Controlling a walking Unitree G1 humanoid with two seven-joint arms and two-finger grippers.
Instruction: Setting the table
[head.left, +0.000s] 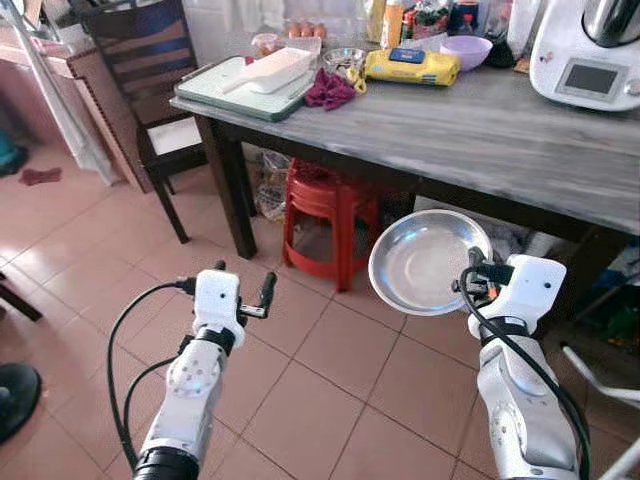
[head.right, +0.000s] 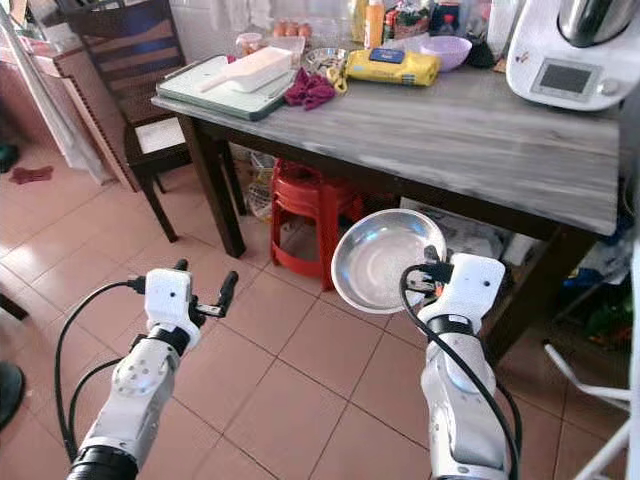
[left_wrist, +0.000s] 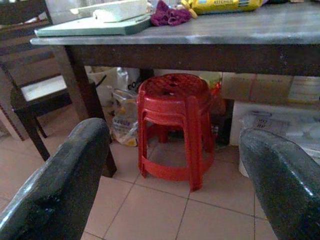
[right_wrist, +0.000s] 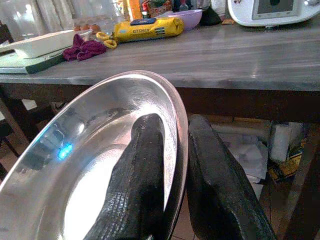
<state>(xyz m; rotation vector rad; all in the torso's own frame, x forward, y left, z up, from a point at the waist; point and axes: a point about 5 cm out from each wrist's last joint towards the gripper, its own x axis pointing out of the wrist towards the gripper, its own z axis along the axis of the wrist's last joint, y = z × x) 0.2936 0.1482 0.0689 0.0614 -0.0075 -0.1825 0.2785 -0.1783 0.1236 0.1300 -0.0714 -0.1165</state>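
Observation:
A round steel plate (head.left: 425, 262) hangs tilted in the air in front of the grey wooden table (head.left: 480, 130), at about the height of its top. My right gripper (head.left: 472, 272) is shut on the steel plate's rim, one finger (right_wrist: 142, 175) inside the dish and the other behind it. My left gripper (head.left: 243, 285) is held out over the tiled floor, open and with nothing between its fingers (left_wrist: 55, 185). It points toward the red stool (left_wrist: 172, 125) under the table.
On the table lie a green tray (head.left: 250, 95) with a white dish, a maroon cloth (head.left: 330, 90), a yellow pack (head.left: 412, 67), a purple bowl (head.left: 466, 50) and a white kitchen machine (head.left: 590, 55). A dark chair (head.left: 150, 90) stands at the table's left end.

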